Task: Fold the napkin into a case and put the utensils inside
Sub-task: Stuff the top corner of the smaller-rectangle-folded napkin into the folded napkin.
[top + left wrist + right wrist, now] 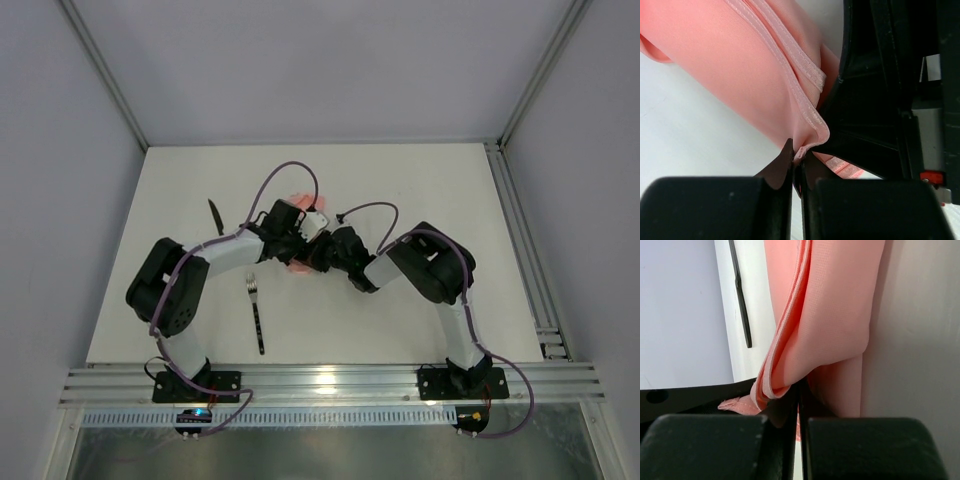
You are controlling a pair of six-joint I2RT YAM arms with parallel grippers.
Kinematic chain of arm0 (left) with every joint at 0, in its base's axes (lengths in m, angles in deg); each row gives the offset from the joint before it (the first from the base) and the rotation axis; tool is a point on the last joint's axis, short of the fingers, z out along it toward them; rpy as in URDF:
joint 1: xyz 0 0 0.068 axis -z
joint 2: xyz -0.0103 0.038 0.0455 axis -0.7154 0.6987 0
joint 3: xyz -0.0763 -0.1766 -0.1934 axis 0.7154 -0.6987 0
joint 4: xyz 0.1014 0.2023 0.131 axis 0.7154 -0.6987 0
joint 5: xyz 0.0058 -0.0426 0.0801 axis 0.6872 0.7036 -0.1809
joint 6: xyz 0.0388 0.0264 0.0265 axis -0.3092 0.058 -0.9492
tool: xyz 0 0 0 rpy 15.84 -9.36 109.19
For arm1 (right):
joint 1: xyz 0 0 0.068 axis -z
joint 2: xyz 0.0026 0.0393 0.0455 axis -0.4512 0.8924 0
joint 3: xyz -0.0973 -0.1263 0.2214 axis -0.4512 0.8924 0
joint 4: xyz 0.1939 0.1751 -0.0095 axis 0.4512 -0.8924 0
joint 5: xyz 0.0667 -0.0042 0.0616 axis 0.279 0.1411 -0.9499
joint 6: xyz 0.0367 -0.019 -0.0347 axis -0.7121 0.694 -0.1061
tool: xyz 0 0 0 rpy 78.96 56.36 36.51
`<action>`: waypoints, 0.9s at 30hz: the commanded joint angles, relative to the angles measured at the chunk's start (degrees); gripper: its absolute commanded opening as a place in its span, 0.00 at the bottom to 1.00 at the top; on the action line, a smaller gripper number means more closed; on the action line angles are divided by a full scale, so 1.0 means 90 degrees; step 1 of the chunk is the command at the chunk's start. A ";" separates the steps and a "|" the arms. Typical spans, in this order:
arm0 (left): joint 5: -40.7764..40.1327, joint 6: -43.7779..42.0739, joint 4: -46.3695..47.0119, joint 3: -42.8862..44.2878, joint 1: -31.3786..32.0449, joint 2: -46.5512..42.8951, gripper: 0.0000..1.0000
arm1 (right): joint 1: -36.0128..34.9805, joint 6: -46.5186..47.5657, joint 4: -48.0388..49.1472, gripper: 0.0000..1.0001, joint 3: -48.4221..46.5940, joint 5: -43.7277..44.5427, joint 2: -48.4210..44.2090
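Observation:
The pale-pink napkin (pixel 299 204) is bunched at the middle of the table, mostly hidden under both wrists. My left gripper (pixel 303 243) is shut on a hemmed edge of the napkin (pixel 765 75). My right gripper (pixel 318 256) is shut on another folded edge of the napkin (pixel 830 315), close beside the left one. The fork (pixel 256 312) lies on the table near the front left, tines away from me. The black knife (pixel 215 217) lies at the left of the napkin; it also shows in the right wrist view (pixel 741 300).
The white table (pixel 420 190) is bounded by an aluminium rail (pixel 520 240) on the right and a frame rail (pixel 330 380) along the front. Grey walls stand on the other sides.

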 commanded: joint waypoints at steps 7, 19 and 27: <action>0.1041 -0.0009 -0.0289 0.0151 -0.0015 -0.0269 0.24 | 0.0006 -0.0234 0.0347 0.04 -0.0383 0.0420 0.0258; 0.2359 -0.0439 -0.0768 0.0219 -0.0181 -0.0435 0.40 | 0.0065 -0.0791 0.0816 0.04 -0.0159 0.0440 0.0571; 0.2633 -0.0829 -0.1109 0.0316 -0.0289 -0.0757 0.46 | 0.0123 -0.0957 0.0787 0.04 0.0037 0.0489 0.0542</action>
